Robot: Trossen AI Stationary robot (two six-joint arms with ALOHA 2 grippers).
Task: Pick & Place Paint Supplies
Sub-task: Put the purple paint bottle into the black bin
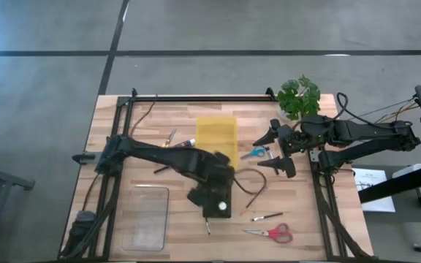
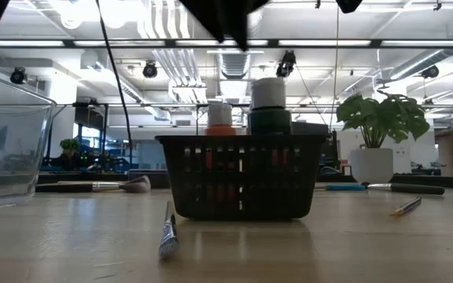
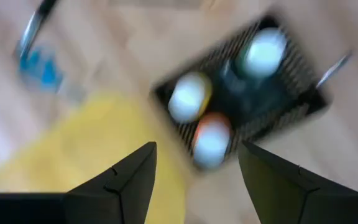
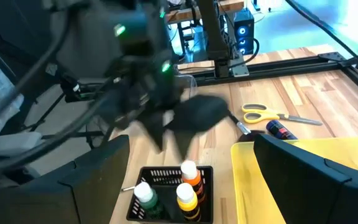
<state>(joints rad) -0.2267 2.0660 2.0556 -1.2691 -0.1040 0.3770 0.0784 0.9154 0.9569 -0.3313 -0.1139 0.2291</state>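
Basket [image 2: 242,177]: one, black mesh, mid-table, just near of the yellow sheet [image 1: 217,139]; holds three paint bottles [image 4: 166,191], counted in the right wrist view: one white-topped with orange body [image 4: 189,173], one white-topped [image 4: 186,195] with yellow body, one white-topped with green body [image 4: 145,195]; all upright, tops above the rim.

Left gripper [image 3: 194,171]: one, directly over the basket; fingers [image 3: 129,183] spread apart, nothing between them; view blurred.

Right gripper [image 1: 278,150]: one, at the right of the table, near the plant [image 1: 298,96]; fingers parted, nothing held; it faces the basket and yellow sheet.

Brushes: one soft round-headed brush [image 2: 116,187] lying at the left in the low view; one thin brush [image 2: 168,228] lying on the wood in front of the basket, tip toward the camera; one thin brush [image 1: 266,216] lying near-right of the basket, beside the red scissors [image 1: 272,233].

Scissors: three pairs; red at the near right; blue [image 1: 255,153] just right of the yellow sheet; yellow [image 1: 171,136] left of the sheet, with a dark red-ended tube [image 4: 281,130] beside them.

Clear container [image 1: 146,217]: one, near left of the table.

Left arm's dark cable [image 1: 256,184]: one, curled right of the basket.
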